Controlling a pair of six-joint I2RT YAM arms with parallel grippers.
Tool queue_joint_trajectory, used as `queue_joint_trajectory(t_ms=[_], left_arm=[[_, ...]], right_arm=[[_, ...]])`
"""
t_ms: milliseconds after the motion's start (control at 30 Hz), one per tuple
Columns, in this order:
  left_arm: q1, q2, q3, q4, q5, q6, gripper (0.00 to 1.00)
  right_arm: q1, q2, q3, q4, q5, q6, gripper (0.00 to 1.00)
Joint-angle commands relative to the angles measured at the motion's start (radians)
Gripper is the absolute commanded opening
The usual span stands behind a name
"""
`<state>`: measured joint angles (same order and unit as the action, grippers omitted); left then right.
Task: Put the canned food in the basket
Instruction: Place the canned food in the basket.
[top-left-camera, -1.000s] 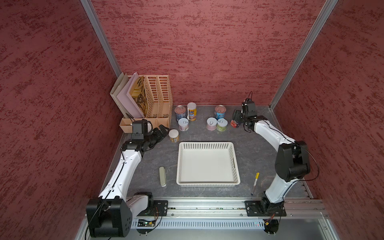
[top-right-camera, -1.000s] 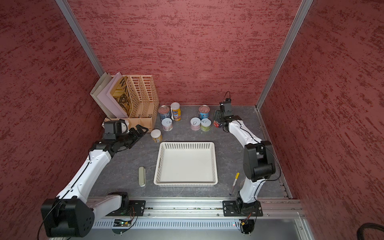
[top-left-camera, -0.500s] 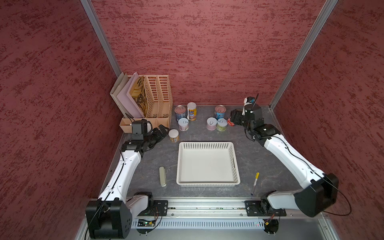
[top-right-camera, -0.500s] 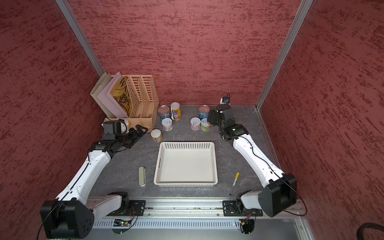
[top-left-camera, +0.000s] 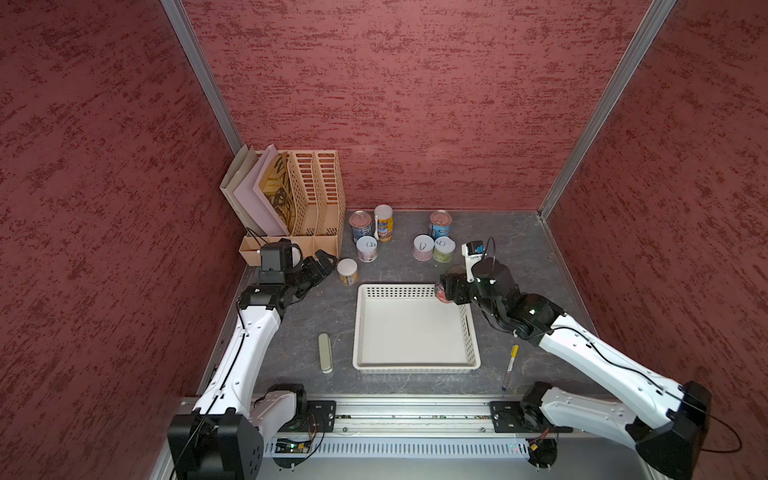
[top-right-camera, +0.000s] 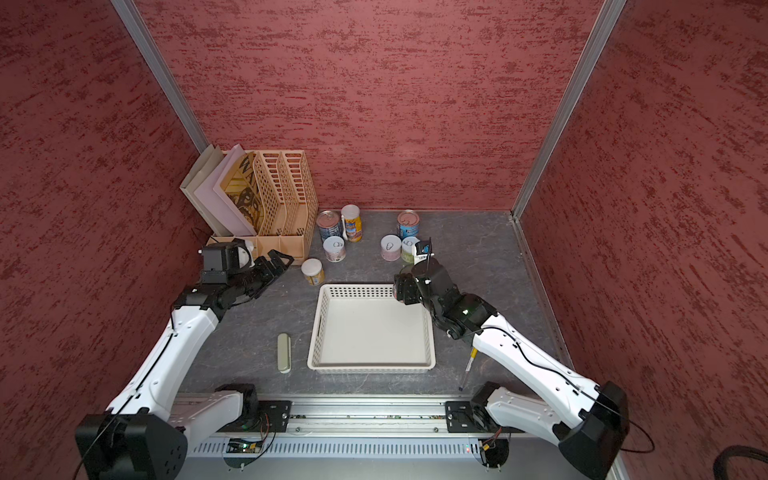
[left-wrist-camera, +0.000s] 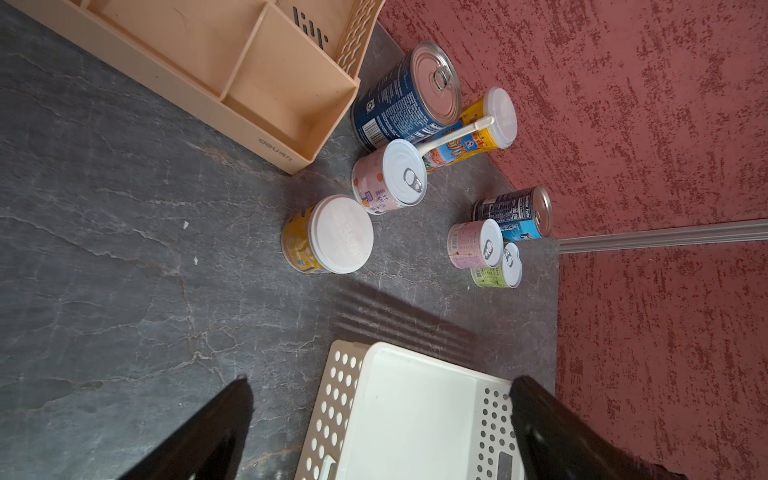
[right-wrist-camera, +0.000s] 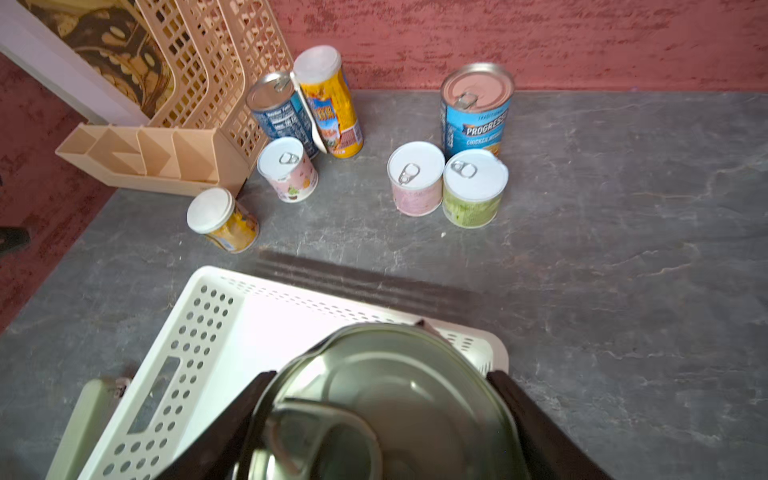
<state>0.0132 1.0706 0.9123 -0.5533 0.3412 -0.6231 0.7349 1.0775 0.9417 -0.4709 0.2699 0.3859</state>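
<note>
Grey stone-look tabletop (top-left-camera: 519, 257) with seven standing cans (top-left-camera: 423, 247), white basket (top-left-camera: 415, 366), tan organizer (top-left-camera: 316, 195), beige case (top-left-camera: 326, 352), pen (top-left-camera: 510, 368)

Three metal-topped cans (top-left-camera: 439, 224), three white-topped pull-tab tins (top-left-camera: 423, 248), two yellow white-lidded cans (top-left-camera: 347, 271); one white perforated basket (top-left-camera: 415, 366), one tan slotted organizer (top-left-camera: 320, 187), one beige oblong case (top-left-camera: 325, 352), one yellow-tipped pen (top-left-camera: 510, 365).

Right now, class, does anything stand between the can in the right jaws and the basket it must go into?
Nothing visible does. The right jaws hold the can above the far corner of the basket, and its floor below is bare. The other cans stand beyond the far rim, out of the path.
</note>
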Motion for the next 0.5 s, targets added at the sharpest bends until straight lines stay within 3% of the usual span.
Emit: queue_joint_trajectory(t_ms=[0, 467], left_arm=[[0.007, -0.007, 0.013, 0.002, -0.002, 0.01, 1.0], [0.006, -0.012, 0.013, 0.001, 0.004, 0.007, 1.0]], right_arm=[[0.006, -0.058, -0.019, 0.111, 0.012, 0.025, 0.24], [0.006, 0.001, -0.134, 0.175, 0.061, 0.03, 0.26]])
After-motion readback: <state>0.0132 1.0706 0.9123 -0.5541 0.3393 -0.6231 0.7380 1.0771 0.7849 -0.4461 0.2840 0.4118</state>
